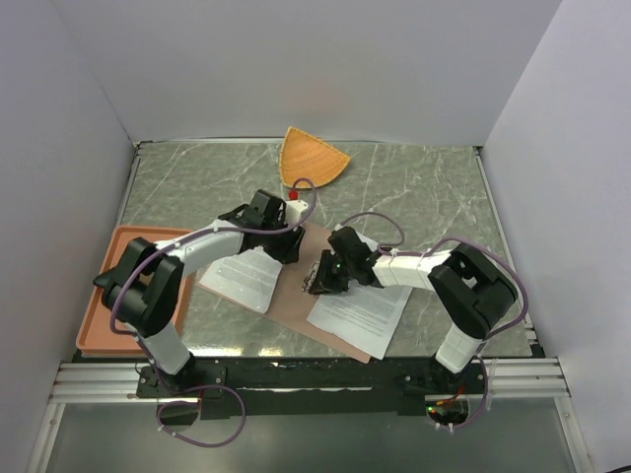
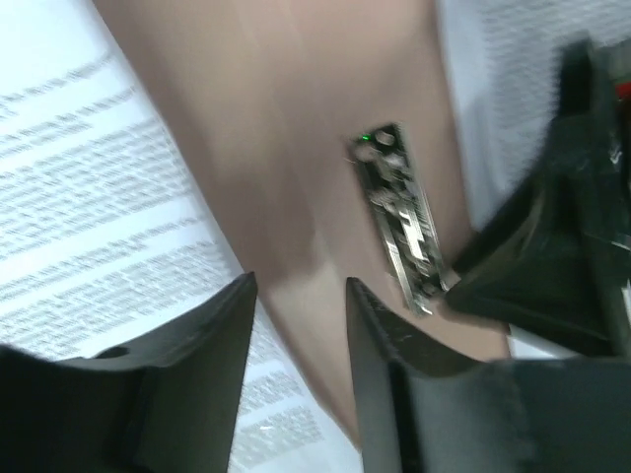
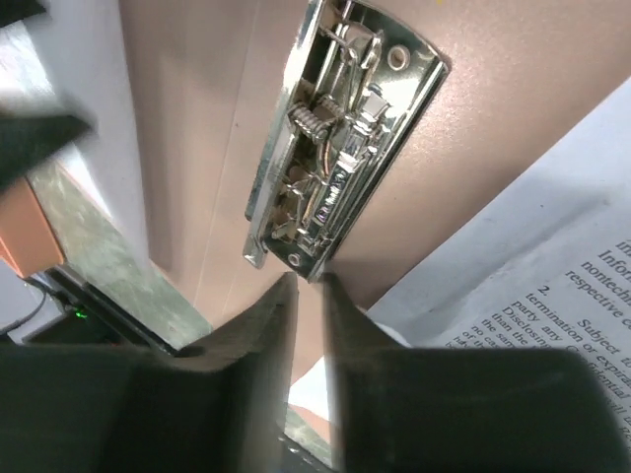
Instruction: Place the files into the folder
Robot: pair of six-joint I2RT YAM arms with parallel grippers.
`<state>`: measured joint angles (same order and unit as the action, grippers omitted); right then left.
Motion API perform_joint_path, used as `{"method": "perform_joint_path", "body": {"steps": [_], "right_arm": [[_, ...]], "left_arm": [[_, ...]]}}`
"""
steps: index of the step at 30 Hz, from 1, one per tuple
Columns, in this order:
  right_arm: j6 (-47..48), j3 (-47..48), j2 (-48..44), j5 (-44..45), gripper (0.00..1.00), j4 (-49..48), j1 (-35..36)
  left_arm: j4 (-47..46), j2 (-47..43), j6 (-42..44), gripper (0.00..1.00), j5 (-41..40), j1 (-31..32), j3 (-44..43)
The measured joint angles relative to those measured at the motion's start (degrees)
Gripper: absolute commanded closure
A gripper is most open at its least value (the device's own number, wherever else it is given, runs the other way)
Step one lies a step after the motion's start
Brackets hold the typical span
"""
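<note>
Fingers of the left gripper stand a moderate gap apart, holding nothing, over the flat reddish-brown card folder, which lies open. Left of its small metal clip one white printed paper sheet rests loose. At the clip's end the right gripper hovers, fingers a narrow slit apart and empty, another sheet just right of it. I judge neither sheet filed: both need tucking under the clip.

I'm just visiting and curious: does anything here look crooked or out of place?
The folder lies slanted on the table, not square with its edges; the right sheet seems to overhang the folder's edge.
</note>
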<state>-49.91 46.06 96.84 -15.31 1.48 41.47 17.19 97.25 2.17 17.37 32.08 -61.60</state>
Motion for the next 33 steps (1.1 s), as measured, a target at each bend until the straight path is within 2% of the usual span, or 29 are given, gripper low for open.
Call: {"method": "perform_joint_path", "body": {"steps": [1,3,4,6,13,17,18,21,29,33], "right_arm": [[-0.7,0.0,-0.3,-0.4,0.42,-0.3,-0.1],[-0.4,0.2,-1.2,0.4,0.43,-1.0,-0.2],[-0.5,0.2,-1.3,0.6,0.45,-0.9,-0.3],[-0.6,0.3,-1.4,1.0,0.51,-0.6,-0.5],[-1.7,0.5,-0.9,2.5,0.72,1.0,-0.5],[-2.8,0.4,-0.5,2.8,0.80,1.1,-0.6],[-3.1,0.4,-0.3,2.8,0.81,1.0,-0.6],[-3.7,0.5,0.0,2.8,0.82,0.9,-0.6],[-3.6,3.1,0.9,4.7,0.87,4.4,-0.6],[-3.6,3.5,1.0,5.3,0.89,5.1,-0.6]], "left_arm": [[0.0,-1.1,0.2,0.51,0.9,0.0,0.6],[0.1,-2.9,0.6,0.58,3.7,0.1,2.2],[0.3,-3.5,0.9,0.63,5.1,0.2,3.1],[0.8,-3.9,1.7,0.65,8.0,0.3,4.5],[1.5,-4.1,2.2,0.68,13.6,0.3,6.9],[0.8,-4.5,2.0,0.73,14.2,0.3,7.3],[0.4,-4.5,1.9,0.76,14.3,0.3,7.3],[-0.7,-4.5,1.6,0.80,14.2,0.3,7.3],[-2.8,-0.3,1.7,0.79,12.7,1.0,6.8],[-3.1,0.0,1.7,0.70,12.7,1.4,7.1]]}}
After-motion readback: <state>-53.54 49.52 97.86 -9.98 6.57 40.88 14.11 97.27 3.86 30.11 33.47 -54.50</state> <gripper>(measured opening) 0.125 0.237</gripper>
